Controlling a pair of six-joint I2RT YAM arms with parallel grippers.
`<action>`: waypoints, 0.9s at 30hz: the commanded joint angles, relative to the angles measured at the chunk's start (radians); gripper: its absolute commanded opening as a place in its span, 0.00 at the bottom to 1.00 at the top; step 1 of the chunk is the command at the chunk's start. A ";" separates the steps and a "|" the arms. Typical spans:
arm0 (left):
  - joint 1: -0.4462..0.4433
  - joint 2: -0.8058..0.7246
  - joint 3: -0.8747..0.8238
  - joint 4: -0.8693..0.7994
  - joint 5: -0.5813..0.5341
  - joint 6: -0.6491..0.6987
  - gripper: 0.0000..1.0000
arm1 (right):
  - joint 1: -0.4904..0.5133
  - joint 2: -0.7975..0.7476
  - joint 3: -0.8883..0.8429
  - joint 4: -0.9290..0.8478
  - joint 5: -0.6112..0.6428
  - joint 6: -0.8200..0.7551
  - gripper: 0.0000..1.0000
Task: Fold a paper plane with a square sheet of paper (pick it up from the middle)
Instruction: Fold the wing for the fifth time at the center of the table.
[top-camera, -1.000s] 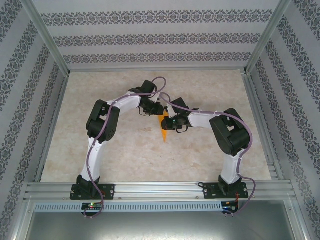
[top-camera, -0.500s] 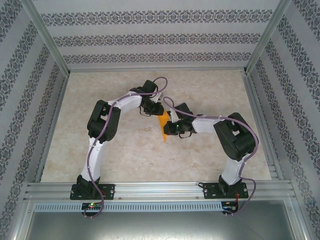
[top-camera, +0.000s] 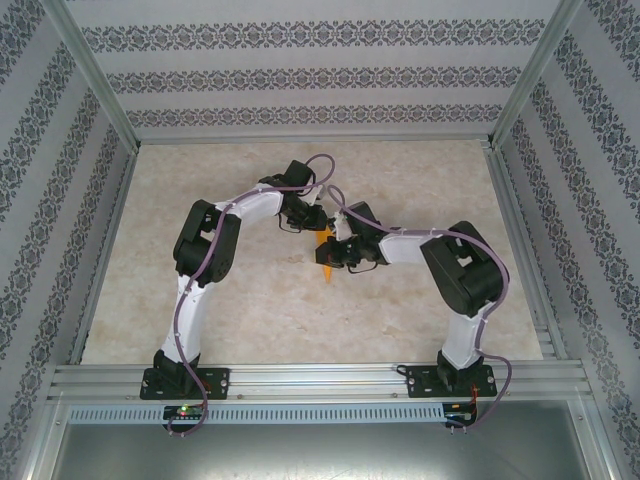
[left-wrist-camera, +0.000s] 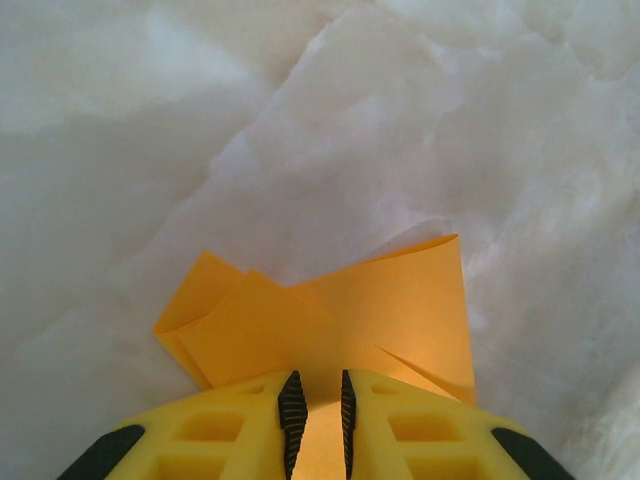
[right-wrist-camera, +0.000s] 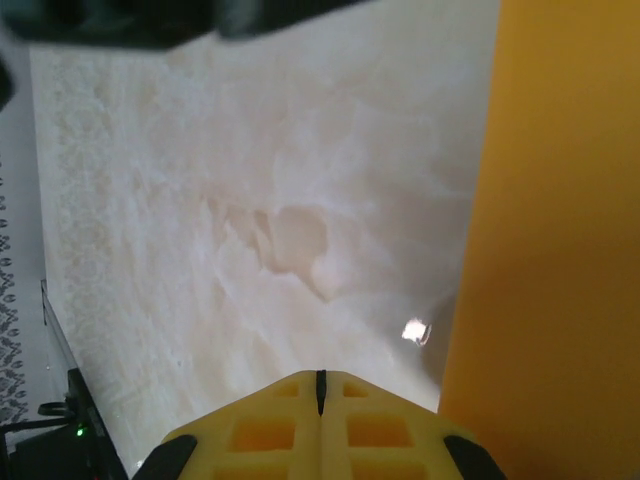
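The orange square sheet of paper, folded into a slim pointed paper plane shape, rests on the middle of the table. My left gripper is part open at its far end. In the left wrist view the creased paper fans out beyond the left gripper, and a strip of it runs between the black pads. My right gripper is right beside the paper. In the right wrist view the right gripper is shut with nothing in it, and the paper stands as an orange wall along its right side.
The pale marbled table top lies open around both arms. Aluminium rails edge the table at the front and sides, and patterned walls close it in behind.
The right arm has swung its shut gripper a little left, closer against the paper. The left arm and its part-open gripper have stayed the same.
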 joint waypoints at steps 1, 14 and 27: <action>0.017 0.076 -0.062 -0.066 -0.113 0.029 0.25 | 0.010 0.036 0.028 -0.027 0.003 -0.011 0.00; 0.025 0.098 0.016 -0.064 -0.104 0.002 0.25 | 0.029 -0.042 -0.214 0.003 0.018 -0.024 0.00; 0.059 0.106 0.064 -0.038 -0.051 -0.016 0.25 | 0.066 -0.060 -0.395 0.138 0.010 0.035 0.00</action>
